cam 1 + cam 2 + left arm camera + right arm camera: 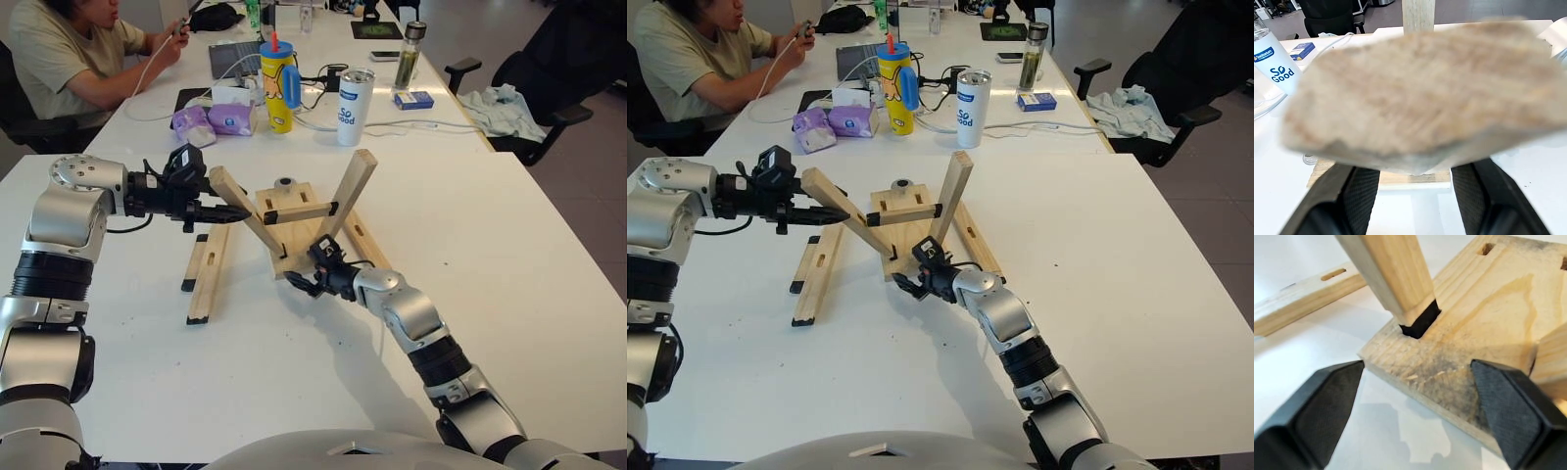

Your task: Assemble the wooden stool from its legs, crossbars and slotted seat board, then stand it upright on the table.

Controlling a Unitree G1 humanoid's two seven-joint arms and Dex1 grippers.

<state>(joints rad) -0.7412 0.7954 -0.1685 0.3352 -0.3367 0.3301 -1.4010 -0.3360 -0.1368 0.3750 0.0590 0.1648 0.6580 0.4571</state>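
Three loose pieces (208, 274) lie on the white table (509, 255); left claw (227, 214) pinches a leg (257, 227), right claw (309, 274) spread.

Shared office or lab workroom, long white bench (509, 255), laptop (233, 59) and trailing charging cables (431, 124) at the far end, black office chair (568, 39) with armrests alongside, white drink tumbler (354, 106), yellow bottle (277, 88), tissue packs (211, 120) among desk clutter.
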